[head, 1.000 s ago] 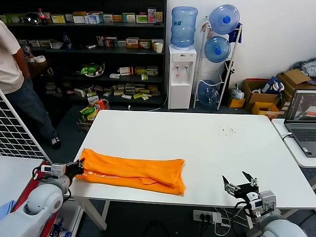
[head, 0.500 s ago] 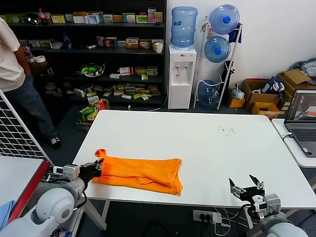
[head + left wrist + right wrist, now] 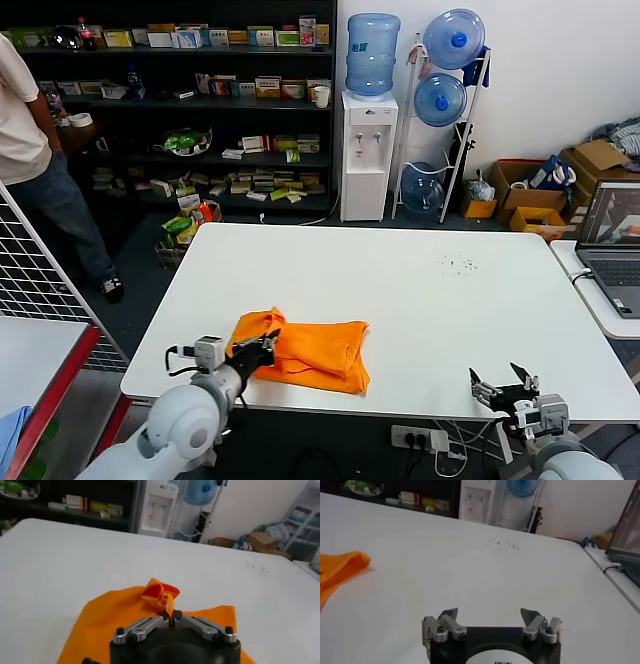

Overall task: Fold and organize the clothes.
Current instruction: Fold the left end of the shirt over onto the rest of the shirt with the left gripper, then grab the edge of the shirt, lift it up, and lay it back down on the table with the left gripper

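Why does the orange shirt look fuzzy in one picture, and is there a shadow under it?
Left wrist view: the T-shirt pinched by the left gripper is soft, too close to focus. Head view: crisp, a thin shadow along the shirt's near edge on the table.

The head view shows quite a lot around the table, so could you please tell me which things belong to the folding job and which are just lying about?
Part of the job:
- orange T-shirt, on the white table
- left gripper, shut on a bunched end of it
- right gripper, open, idle at the table's near edge

Just lying about:
- laptop
- water dispenser
- shelves
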`<action>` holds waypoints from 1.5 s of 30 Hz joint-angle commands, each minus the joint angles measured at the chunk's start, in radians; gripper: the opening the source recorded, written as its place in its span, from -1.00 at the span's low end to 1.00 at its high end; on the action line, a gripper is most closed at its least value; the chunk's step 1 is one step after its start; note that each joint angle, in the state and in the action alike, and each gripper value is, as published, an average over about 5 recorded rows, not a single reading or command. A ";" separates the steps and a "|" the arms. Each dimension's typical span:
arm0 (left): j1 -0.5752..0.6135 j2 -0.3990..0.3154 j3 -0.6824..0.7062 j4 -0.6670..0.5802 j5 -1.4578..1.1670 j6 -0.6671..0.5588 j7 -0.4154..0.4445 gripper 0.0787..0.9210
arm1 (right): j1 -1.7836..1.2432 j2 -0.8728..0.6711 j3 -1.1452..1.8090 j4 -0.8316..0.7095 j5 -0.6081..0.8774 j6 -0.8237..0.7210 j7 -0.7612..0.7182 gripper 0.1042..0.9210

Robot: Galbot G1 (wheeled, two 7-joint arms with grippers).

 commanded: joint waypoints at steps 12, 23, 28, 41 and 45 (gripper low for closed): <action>-0.116 -0.312 0.185 0.162 0.041 0.017 0.034 -0.88 | 0.068 -0.016 -0.016 -0.080 0.018 -0.002 -0.011 0.76; -0.048 -0.262 0.118 0.089 -0.047 -0.003 0.082 -0.16 | 0.117 -0.031 -0.059 -0.103 0.029 -0.005 -0.012 0.76; -0.048 -0.153 0.063 0.088 0.038 -0.015 0.136 0.18 | 0.118 -0.032 -0.065 -0.099 0.023 0.000 -0.020 0.76; -0.093 0.144 -0.052 0.263 0.142 -0.004 0.370 0.76 | 0.125 -0.037 -0.084 -0.095 -0.027 0.002 -0.044 0.76; -0.102 0.141 -0.090 0.333 0.025 0.050 0.443 0.77 | 0.121 -0.041 -0.081 -0.099 -0.032 0.005 -0.051 0.76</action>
